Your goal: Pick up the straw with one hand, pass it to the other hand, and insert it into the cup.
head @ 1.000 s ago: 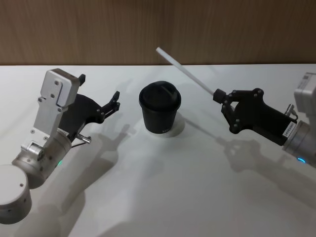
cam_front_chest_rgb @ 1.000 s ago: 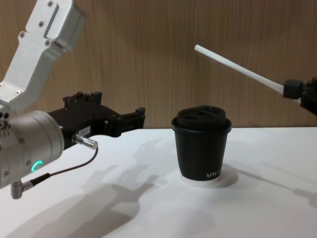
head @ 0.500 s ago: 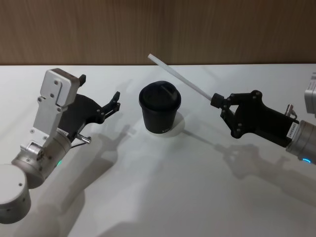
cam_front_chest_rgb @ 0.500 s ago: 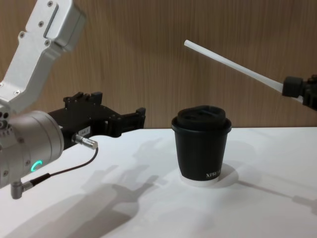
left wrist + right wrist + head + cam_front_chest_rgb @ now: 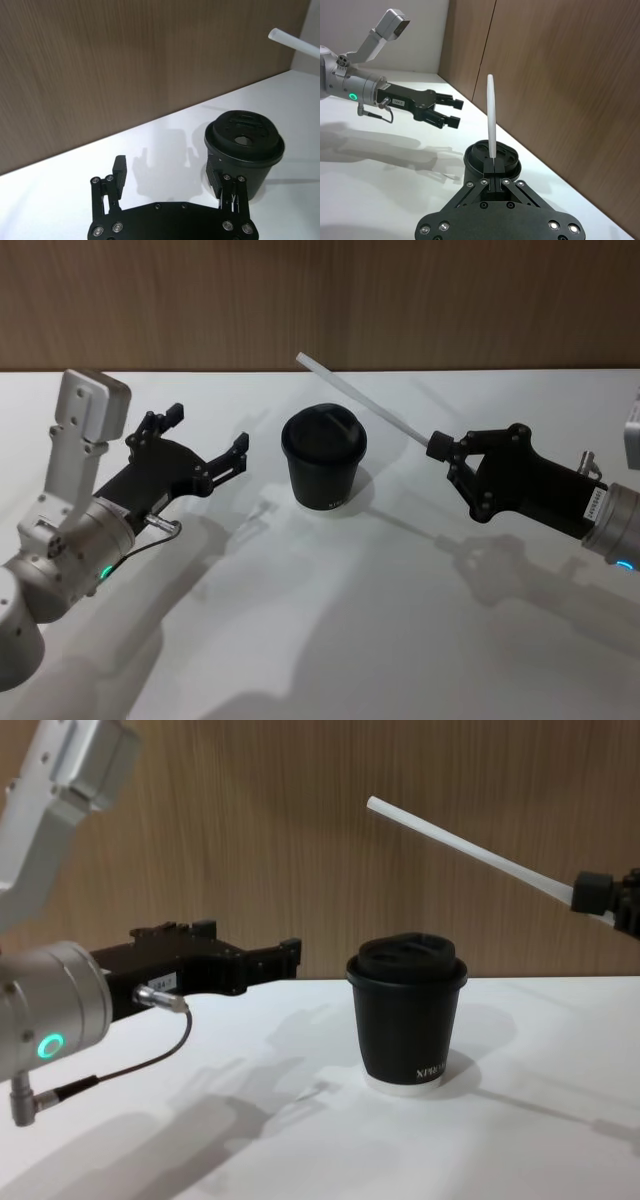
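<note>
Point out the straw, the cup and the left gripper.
straw point(image 5: 365, 399): head view, middle of its white shaft.
cup point(image 5: 320, 485): head view, black side wall below the lid.
left gripper point(image 5: 210, 427): head view, midway between its open fingertips.

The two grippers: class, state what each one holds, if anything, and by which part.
The right gripper holds the straw by its lower end; the rest slants up free. The left gripper is open and holds nothing.

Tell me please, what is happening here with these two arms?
The right gripper is shut on one end of the straw and holds it in the air, slanting up past the cup. The left gripper hangs open left of the cup, touching nothing. The lidded cup stands on the table; the straw is not yet in it.
</note>
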